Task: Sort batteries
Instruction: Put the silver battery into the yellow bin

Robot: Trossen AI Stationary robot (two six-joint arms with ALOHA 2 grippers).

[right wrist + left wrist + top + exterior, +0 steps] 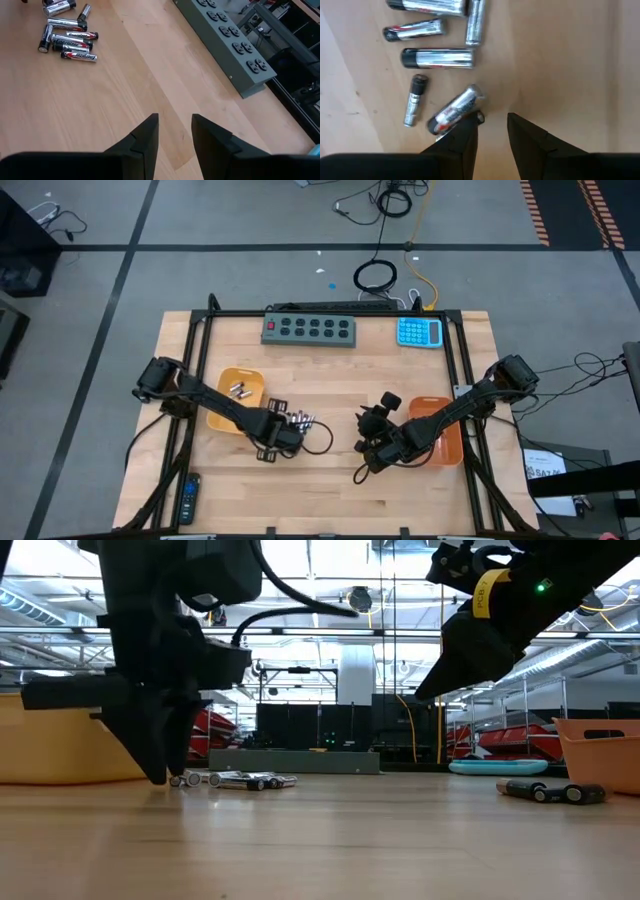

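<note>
Several silvery batteries lie loose on the wood in a small pile, also seen in the left wrist view and the right wrist view. A few more silvery ones lie in the left orange tray. Dark batteries lie on the table beside the right orange tray. My left gripper is slightly open, pointing down with its tips at the table at the pile's edge, bare wood in its gap. My right gripper is slightly open, raised above the table, holding nothing. My left gripper comes down from above beside a slanting silvery battery, which lies flat on the table. The outer side of one finger stands at that battery's lower end. Whether it touches, I cannot tell.
A grey power strip and a blue calculator lie along the far edge. A black remote control sits at the near left corner. Black frame rails run along both sides. Bare wood lies between the arms.
</note>
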